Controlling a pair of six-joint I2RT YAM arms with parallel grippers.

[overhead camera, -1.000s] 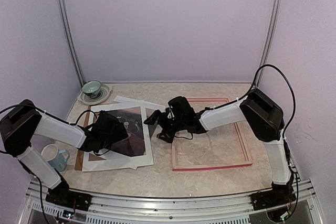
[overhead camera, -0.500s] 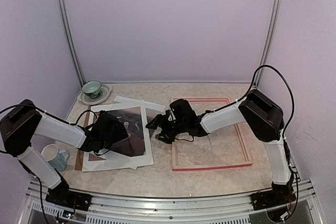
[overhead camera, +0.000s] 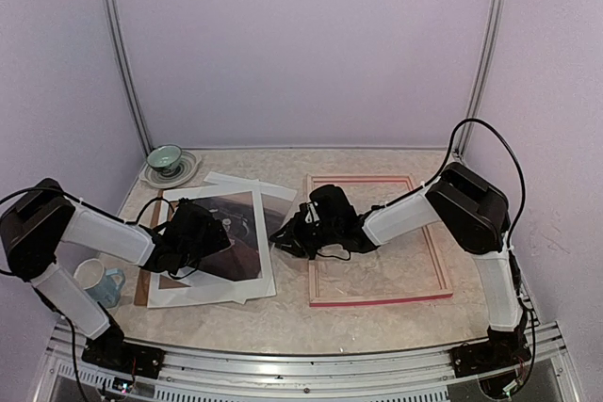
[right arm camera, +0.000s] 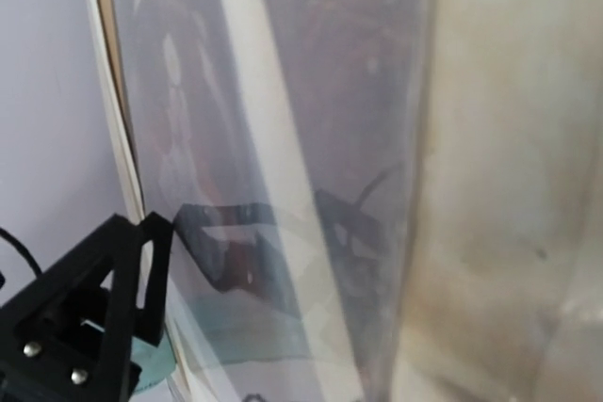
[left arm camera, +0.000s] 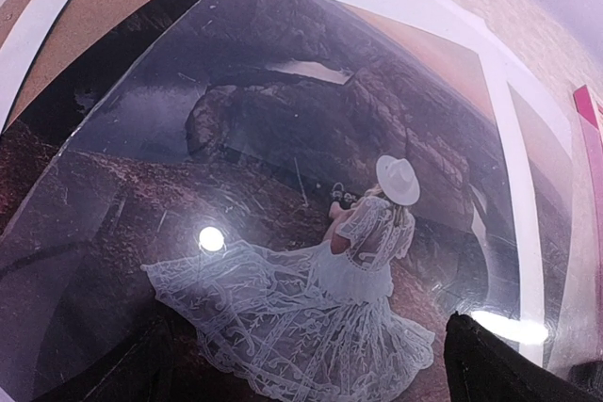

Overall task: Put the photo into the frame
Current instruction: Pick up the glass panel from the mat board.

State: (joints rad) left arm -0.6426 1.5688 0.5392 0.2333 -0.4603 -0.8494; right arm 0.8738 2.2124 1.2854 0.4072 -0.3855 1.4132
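Note:
The photo (overhead camera: 241, 219), a dark print with a figure in a white dress (left arm camera: 363, 251), lies flat at the left inside a white mat (overhead camera: 212, 291), under a glossy clear sheet (right arm camera: 311, 138). My left gripper (overhead camera: 195, 240) hovers low over it and is open, its dark fingertips (left arm camera: 490, 364) at either side of the dress. The pink-railed frame (overhead camera: 377, 299) lies flat at the right with only table inside it. My right gripper (overhead camera: 286, 235) reaches left to the right edge of the sheets. One black finger (right arm camera: 104, 308) shows beside the clear sheet; its grip is unclear.
A brown backing board (overhead camera: 141, 284) pokes out under the mat's left side. A white mug with a blue handle (overhead camera: 94, 278) stands at the near left. A green bowl on a saucer (overhead camera: 165, 159) sits at the back left. Walls close in on three sides.
My right gripper has slid a little right and down along the sheets' right edge, and its jaws have drawn much closer together. The left arm has not moved.

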